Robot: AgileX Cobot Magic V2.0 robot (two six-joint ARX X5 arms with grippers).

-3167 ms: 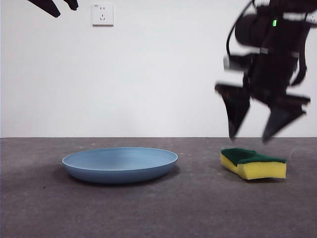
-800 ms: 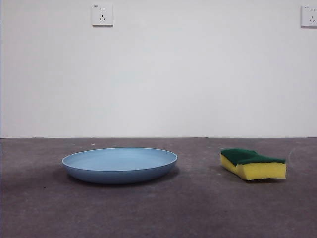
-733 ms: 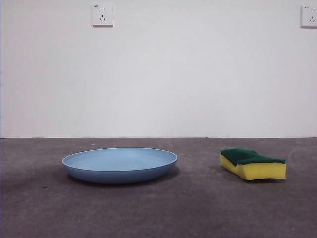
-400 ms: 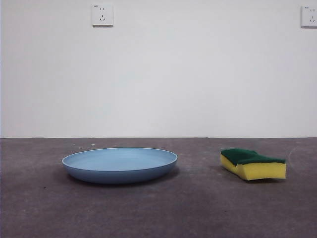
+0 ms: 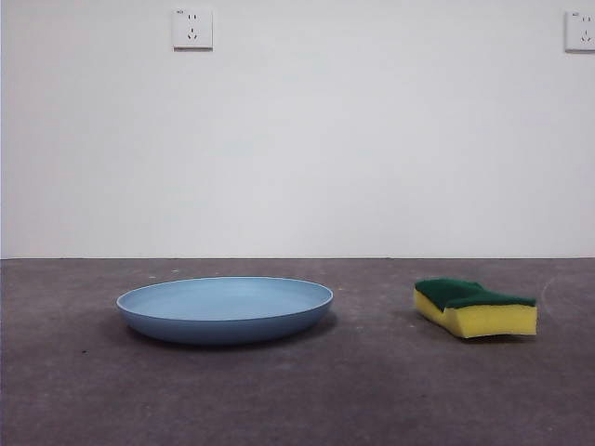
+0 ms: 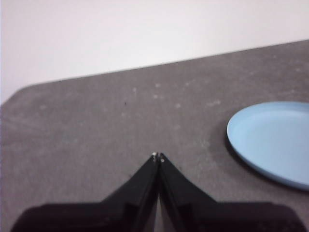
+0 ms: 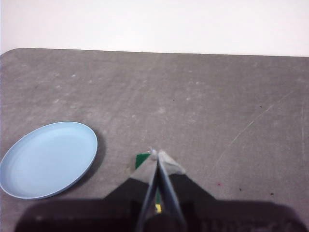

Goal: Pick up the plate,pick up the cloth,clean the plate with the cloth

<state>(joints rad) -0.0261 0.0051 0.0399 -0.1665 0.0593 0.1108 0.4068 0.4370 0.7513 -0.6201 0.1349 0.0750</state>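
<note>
Both grippers are drawn back, out of the front view, jaws pressed together and holding nothing: the left gripper [image 6: 158, 157] over bare table, the right gripper [image 7: 155, 153] short of the cloth. Now the layout, biggest first. That grey table [image 5: 372, 390] fills the lower part of the front view. On it, lower left of centre, the light-blue plate [image 5: 225, 308] lies flat. Well apart from it, at lower right, sits the cloth [image 5: 475, 307], yellow foam under a dark green top. Up on the white wall, 2 sockets, one upper left [image 5: 192, 28], one at the upper right edge [image 5: 580, 31].
</note>
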